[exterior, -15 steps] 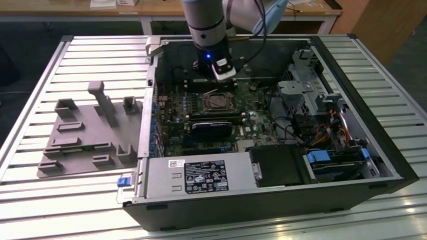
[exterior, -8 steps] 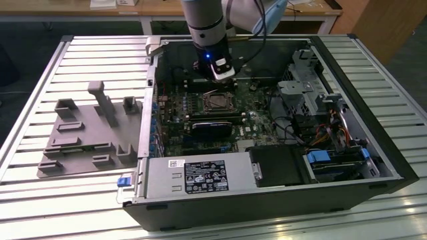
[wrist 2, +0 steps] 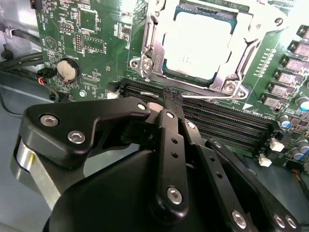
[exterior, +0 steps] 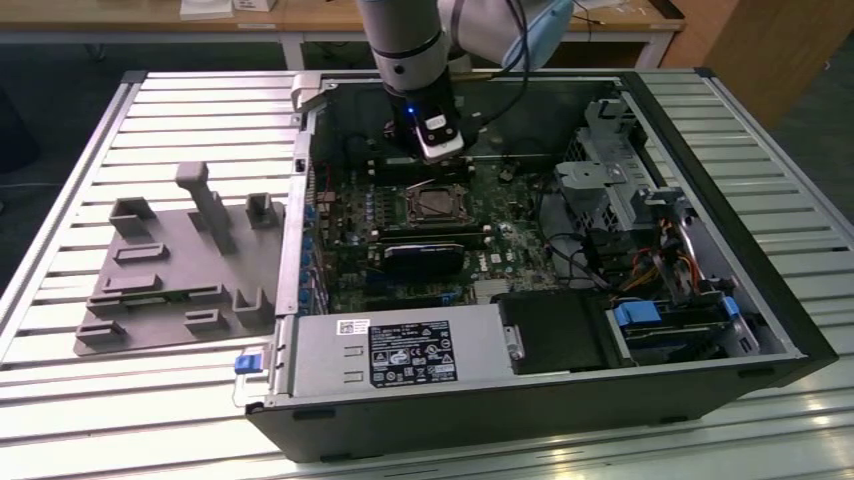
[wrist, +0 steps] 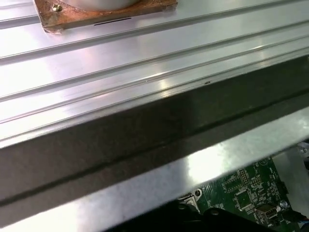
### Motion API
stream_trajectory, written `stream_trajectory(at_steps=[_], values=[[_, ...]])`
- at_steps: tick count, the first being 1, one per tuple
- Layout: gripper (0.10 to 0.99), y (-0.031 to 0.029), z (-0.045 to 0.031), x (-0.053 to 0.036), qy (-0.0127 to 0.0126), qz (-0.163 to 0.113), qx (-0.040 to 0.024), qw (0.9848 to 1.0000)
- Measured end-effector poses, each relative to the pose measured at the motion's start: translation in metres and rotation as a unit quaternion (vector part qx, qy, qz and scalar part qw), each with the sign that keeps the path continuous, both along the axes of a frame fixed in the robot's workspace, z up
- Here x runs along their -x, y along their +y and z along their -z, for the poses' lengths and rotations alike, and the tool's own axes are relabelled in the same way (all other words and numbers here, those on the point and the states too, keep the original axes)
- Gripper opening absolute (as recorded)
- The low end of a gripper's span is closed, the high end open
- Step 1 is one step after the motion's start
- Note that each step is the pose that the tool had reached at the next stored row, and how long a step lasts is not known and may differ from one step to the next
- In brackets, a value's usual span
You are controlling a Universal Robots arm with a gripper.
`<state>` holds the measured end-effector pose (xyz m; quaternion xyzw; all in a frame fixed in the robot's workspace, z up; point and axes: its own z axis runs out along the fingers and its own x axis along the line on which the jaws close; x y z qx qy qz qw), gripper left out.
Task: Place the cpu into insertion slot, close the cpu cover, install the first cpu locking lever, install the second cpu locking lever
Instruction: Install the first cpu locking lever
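The cpu (wrist 2: 198,43) lies flat in the insertion slot (exterior: 434,205), its silvery top facing up. The cpu cover (wrist 2: 150,46) is down over its edges as a metal frame. A thin silver lever (wrist 2: 217,99) runs along the socket's side next to the memory slots. My gripper (wrist 2: 166,102) hangs just outside that side of the socket, black fingers drawn together, with nothing visible between them. In the exterior view the gripper (exterior: 441,150) sits inside the open computer case, a little behind the socket.
A black rectangular module (exterior: 420,258) lies just in front of the socket. The power supply (exterior: 400,355) and drive cage (exterior: 627,190) crowd the case. A grey fixture tray (exterior: 174,260) lies on the slatted table (wrist: 120,72) at the exterior view's left. Memory slots (wrist 2: 222,123) pass under the fingers.
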<state>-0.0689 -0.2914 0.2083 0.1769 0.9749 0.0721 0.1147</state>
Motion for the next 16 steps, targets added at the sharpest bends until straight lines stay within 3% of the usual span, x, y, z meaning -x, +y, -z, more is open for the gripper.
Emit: stream_trajectory(at_steps=[16], values=[[0.102, 0.006, 0.003, 0.0015, -0.0024, 0.035, 0.0044, 0.9994]])
